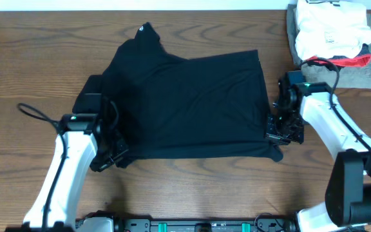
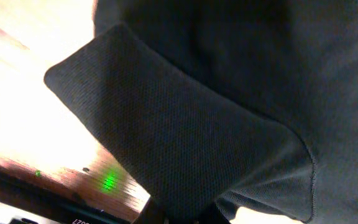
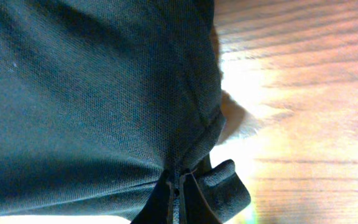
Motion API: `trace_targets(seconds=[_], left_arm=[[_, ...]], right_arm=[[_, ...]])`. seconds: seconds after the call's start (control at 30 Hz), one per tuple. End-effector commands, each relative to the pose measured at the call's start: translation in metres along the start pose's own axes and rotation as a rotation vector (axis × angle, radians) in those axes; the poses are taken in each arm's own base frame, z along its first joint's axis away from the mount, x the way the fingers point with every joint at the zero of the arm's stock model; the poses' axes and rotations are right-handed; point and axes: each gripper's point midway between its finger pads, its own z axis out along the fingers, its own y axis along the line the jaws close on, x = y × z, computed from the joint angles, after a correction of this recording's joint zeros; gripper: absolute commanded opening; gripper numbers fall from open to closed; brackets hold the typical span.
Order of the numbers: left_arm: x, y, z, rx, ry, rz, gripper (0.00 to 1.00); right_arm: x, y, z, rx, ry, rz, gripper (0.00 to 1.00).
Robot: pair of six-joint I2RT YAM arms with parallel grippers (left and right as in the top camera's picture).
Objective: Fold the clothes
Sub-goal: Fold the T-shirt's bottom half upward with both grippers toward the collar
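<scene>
Surface: brown wood-grain table (image 1: 31, 58), with glare on it in both wrist views. A pale strip of wall runs along the table's far edge (nothing more of the room shows).

Black T-shirt (image 1: 192, 103) lies spread flat between the two sets of jaws, collar at the left end, with light creases across the body.

Left arm (image 1: 69, 167): left jaws closed on the shirt's near corner. A sleeve (image 2: 166, 130) lies folded just ahead of them, bare wood beside it. The jaws themselves sit at the frame's bottom edge and are hard to make out.

Right arm (image 1: 327, 122): right jaws pinched shut on the shirt's side hem. Puckers in the cloth (image 3: 104, 93) run into the pinch, and a small flap hangs beside it.

Beyond the right jaws, well apart from the shirt: a grey folded garment (image 1: 359, 77) with a white garment (image 1: 333, 29) on top (something red shows between them).
</scene>
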Motion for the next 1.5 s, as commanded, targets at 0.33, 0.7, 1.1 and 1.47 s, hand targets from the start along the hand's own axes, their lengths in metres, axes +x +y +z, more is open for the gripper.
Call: trace_targets(seconds=[0.33,0.7,1.1,1.47], left_arm=[[-0.009,0.008,-0.036,0.027,-0.156,0.022,0.06],[-0.063,-0.028,-0.043,0.144,-0.352,0.057,0.06],[-0.109,-0.038,-0.045,0.121,-0.508,0.059,0.06],[-0.126,-0.048,-0.011,0.091,-0.460,0.061,0.06]], right_arm=[[-0.002,-0.009,-0.059,-0.035,-0.209,-0.017,0.01],[-0.054,0.007,-0.073,-0.090,-0.423,-0.060,0.01],[-0.105,0.018,-0.045,-0.102,-0.474,-0.085,0.01],[-0.128,0.024,-0.032,-0.115,-0.511,-0.092,0.01]])
